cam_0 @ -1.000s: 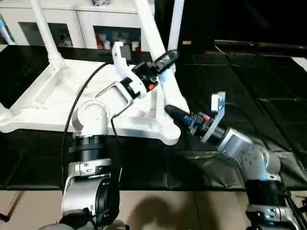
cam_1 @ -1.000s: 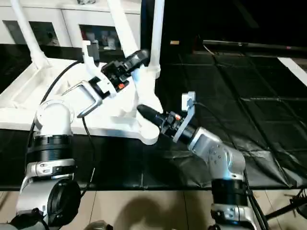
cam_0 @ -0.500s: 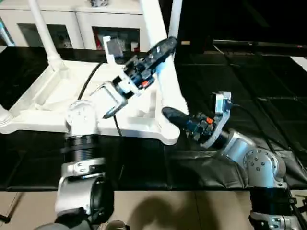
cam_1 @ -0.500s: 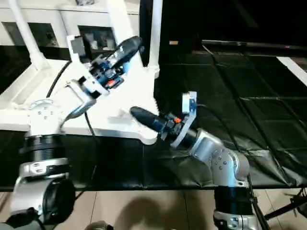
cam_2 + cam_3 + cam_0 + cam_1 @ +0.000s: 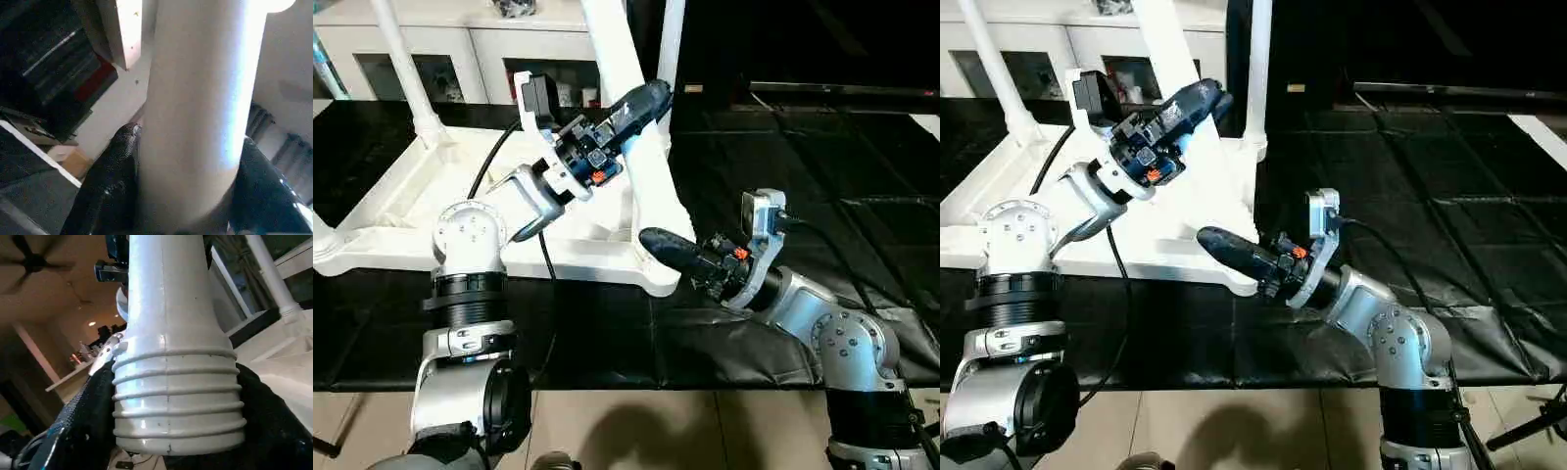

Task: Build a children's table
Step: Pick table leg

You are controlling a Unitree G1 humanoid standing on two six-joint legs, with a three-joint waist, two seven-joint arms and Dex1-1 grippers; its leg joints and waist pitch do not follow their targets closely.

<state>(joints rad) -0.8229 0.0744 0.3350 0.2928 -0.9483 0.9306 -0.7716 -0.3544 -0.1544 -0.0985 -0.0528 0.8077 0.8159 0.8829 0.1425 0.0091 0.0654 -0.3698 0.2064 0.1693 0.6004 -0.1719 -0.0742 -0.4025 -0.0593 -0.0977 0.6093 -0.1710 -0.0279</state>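
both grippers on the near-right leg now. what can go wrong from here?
1. The leg leans instead of standing straight in its corner socket; turning it that way may cross-thread or jam it.
2. The left gripper clamps mid-tube while the right gripper holds the ribbed base; opposing motion could bend the leg or break grip.
3. Side force may shift the tabletop on the black mat.

On the black mat (image 5: 783, 147) there is one white tabletop (image 5: 401, 211), lying upside down. Three white legs (image 5: 636, 147) rise from its corners; the fourth is held by the grippers. Two grippers: left gripper (image 5: 641, 98) and right gripper (image 5: 656, 242).
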